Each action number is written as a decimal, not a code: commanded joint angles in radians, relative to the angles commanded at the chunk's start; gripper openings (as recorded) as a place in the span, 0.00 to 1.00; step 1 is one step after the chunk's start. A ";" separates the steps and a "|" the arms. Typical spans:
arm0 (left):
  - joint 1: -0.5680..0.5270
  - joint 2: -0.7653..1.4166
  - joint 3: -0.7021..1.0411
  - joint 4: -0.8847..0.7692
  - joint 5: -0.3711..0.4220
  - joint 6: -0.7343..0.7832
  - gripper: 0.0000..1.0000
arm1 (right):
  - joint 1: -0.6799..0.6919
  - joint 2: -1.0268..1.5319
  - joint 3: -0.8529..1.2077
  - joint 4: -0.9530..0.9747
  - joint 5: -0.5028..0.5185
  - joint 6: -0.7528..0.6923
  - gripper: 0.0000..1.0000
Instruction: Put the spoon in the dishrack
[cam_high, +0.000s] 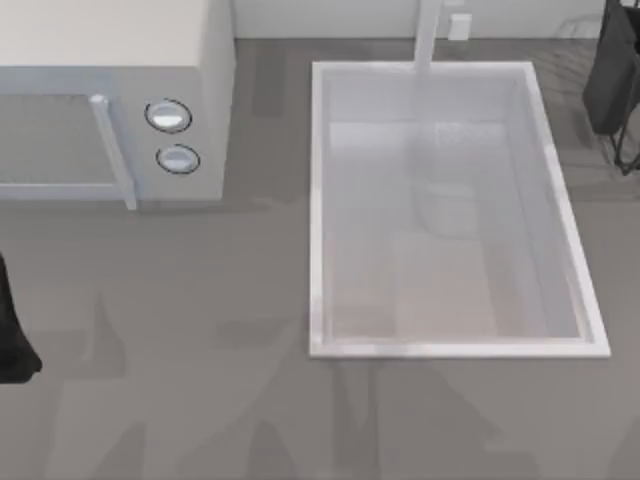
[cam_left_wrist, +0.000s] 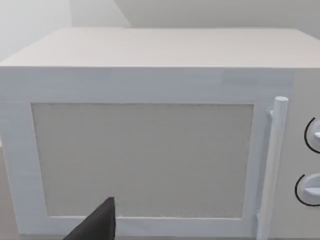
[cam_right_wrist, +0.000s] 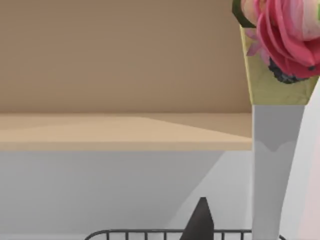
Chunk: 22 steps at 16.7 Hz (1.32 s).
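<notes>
- While the right arm (cam_high: 618, 75) hangs as a dark shape at the far right edge of the top view, its wrist camera shows a yellowish pot of pink-red flowers on a pale grey ledge, and no spoon.
- Since no spoon can be made out before that camera, I cannot judge whether the right gripper (cam_right_wrist: 200, 220) is pinching it; only one dark fingertip shows and any contact is hidden; how the claw stands I cannot tell for certain.
- Low in that camera's view, the thin dark wire dishrack (cam_right_wrist: 150, 233) shows its upper rim; in the top view a dark wire loop of it (cam_high: 630, 160) peeps out under the arm, right of the large white rectangular sink basin (cam_high: 318, 200).
- Whether the carry is nearly done and the placing step is in hand I cannot tell.
- Next, if the claw holds it, the spoon wants lowering straight down until it lies inside the rack's wires, then the fingers spreading to let it go.
- At the left edge of the table the left arm (cam_high: 12, 330) is parked, its camera facing the pale grey boxy microwave (cam_left_wrist: 150, 150); one dark fingertip (cam_left_wrist: 97, 222) shows, and whether that claw is spread I cannot tell.
</notes>
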<state>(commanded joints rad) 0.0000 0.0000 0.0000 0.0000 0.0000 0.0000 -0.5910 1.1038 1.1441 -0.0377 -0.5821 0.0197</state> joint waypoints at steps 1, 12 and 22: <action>0.000 0.000 0.000 0.000 0.000 0.000 1.00 | 0.016 0.050 -0.005 0.053 0.017 0.001 0.00; 0.000 0.000 0.000 0.000 0.000 0.000 1.00 | 0.257 0.646 -0.147 0.806 0.278 -0.004 0.00; 0.000 0.000 0.000 0.000 0.000 0.000 1.00 | 0.284 0.693 -0.165 0.861 0.305 -0.003 0.23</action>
<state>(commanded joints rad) 0.0000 0.0000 0.0000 0.0000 0.0000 0.0000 -0.3068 1.7970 0.9786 0.8231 -0.2772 0.0162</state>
